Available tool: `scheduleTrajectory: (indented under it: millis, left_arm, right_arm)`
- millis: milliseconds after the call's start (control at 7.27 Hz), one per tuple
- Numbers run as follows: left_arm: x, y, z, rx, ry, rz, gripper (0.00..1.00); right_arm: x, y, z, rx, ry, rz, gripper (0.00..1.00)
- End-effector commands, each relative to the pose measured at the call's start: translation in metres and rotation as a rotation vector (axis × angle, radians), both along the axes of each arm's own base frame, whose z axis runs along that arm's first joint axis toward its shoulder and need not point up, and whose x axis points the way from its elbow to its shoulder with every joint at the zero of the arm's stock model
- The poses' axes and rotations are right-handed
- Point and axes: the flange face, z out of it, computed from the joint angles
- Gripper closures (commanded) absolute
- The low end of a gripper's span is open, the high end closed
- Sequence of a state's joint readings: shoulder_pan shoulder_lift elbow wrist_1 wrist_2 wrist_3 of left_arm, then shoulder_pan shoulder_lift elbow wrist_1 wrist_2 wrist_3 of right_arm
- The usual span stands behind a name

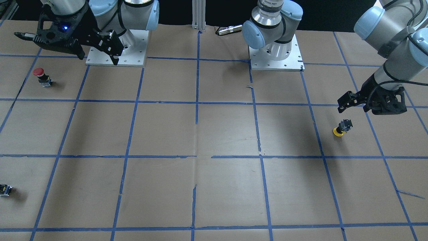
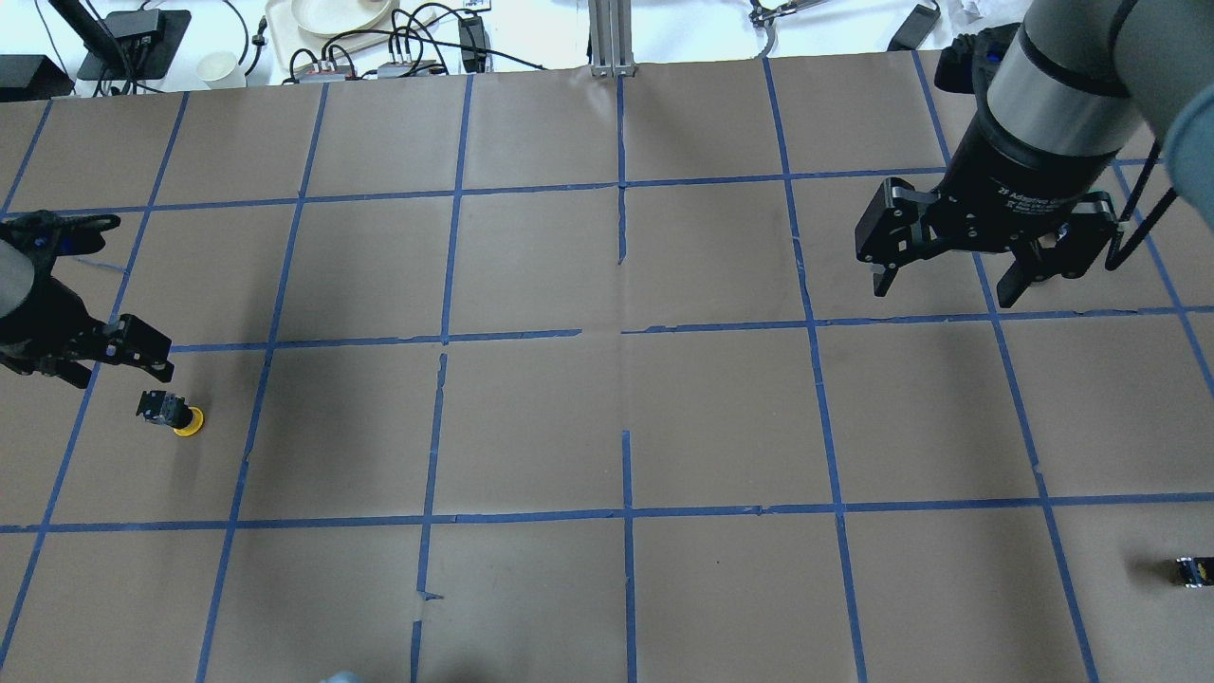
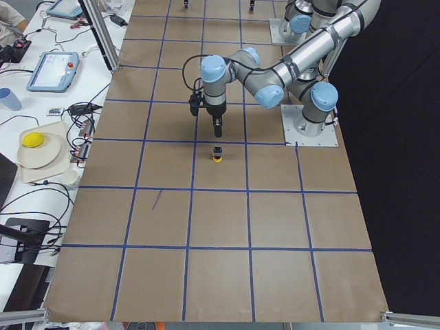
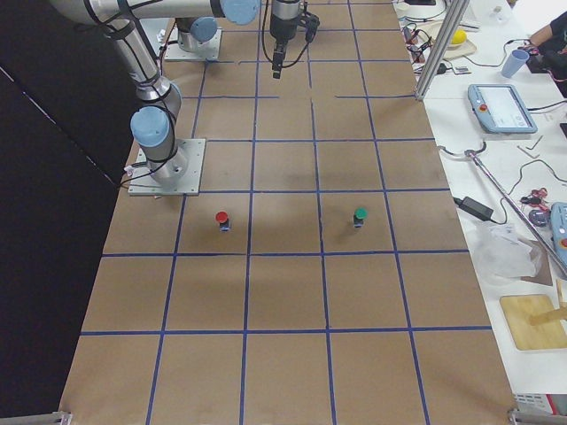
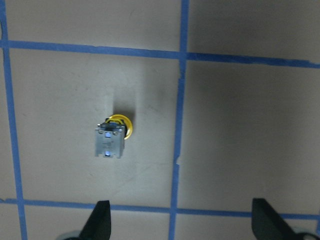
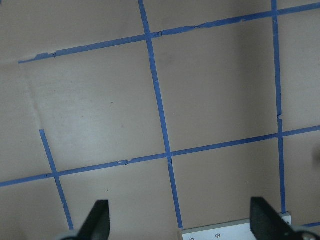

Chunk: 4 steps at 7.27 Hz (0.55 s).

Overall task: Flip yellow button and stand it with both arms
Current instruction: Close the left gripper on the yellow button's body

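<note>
The yellow button [image 1: 341, 128] rests tilted on its yellow cap on the robot's left side of the table, boxy base up. It also shows in the overhead view [image 2: 173, 413], the left view [image 3: 217, 154] and the left wrist view [image 5: 112, 137]. My left gripper [image 1: 354, 102] hovers above and just behind it, open and empty, and shows in the overhead view [image 2: 90, 359] and the left wrist view [image 5: 182, 222]. My right gripper [image 2: 948, 283] is open and empty, high over the table's right side, far from the button, and shows in the front view [image 1: 97, 50].
A red-capped button [image 1: 40, 75] stands near the right arm's base plate [image 1: 133, 50]. A green-capped button [image 4: 360, 215] stands farther out. The left arm's base plate [image 1: 291, 58] is at the table's back edge.
</note>
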<state>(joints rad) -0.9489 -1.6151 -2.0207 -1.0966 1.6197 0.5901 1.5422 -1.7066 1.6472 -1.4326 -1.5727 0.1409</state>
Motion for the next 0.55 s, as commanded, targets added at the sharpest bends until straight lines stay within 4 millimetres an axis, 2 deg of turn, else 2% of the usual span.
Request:
scheduleTrajectory:
  millis: [0,138,275,413]
  left_arm:
    - [0.027,0.012,-0.055,-0.020,-0.007,-0.026,0.01]
    - [0.028,0.010,-0.067,-0.004,0.009,-0.025,0.01]
    - [0.029,0.009,-0.075,0.008,0.021,-0.028,0.05]
    - [0.030,0.008,-0.078,0.011,0.026,-0.045,0.13]
  right_arm:
    - [-0.001,0.017,0.018,-0.040,-0.002,-0.004,0.00]
    - [0.000,0.023,0.025,-0.060,-0.003,-0.001,0.00]
    - [-0.004,0.021,0.028,-0.080,0.007,-0.005,0.00]
    - [-0.003,0.021,0.025,-0.074,0.007,-0.013,0.00]
